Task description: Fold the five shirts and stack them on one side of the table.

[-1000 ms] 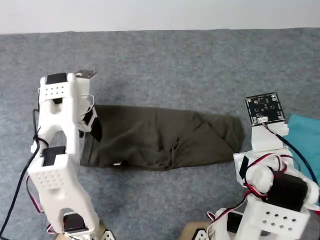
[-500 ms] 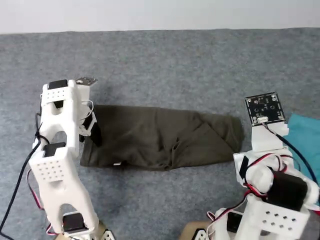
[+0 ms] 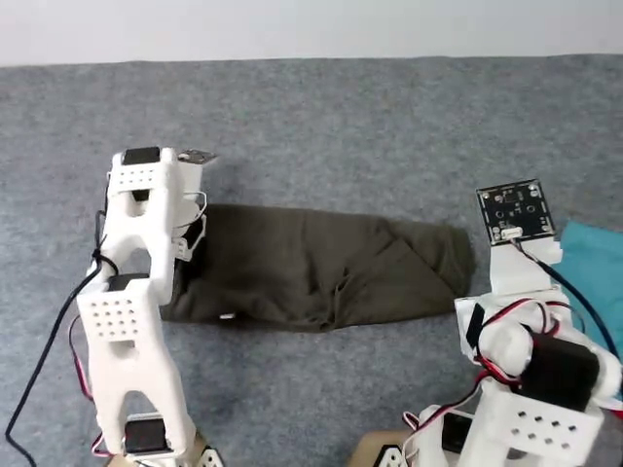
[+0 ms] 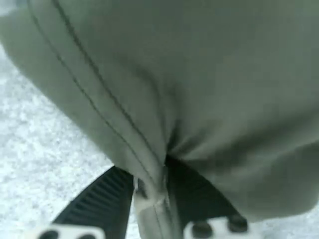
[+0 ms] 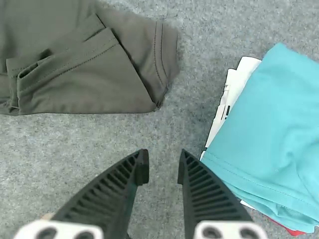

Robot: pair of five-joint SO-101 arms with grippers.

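- Our left gripper [image 4: 149,177] is clamped on the hem of the olive shirt [image 3: 311,268], which lies half-folded in the middle of the counter [image 3: 389,126].
- The right gripper [image 5: 162,172] hangs slightly parted and empty, between that shirt and the teal shirt [image 5: 269,129].
- Risk, we reckon: a thin pinch could slip, or a one-corner pull could skew the fold.
- Count: two grippers, one olive shirt, one teal shirt on a white layer [image 5: 234,89].

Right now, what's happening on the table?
The left claw is shut on one end of the dark olive shirt, which lies partly folded across the grey table. The right claw hangs open and empty above the table, near that shirt's other end and a folded teal shirt lying on other garments.
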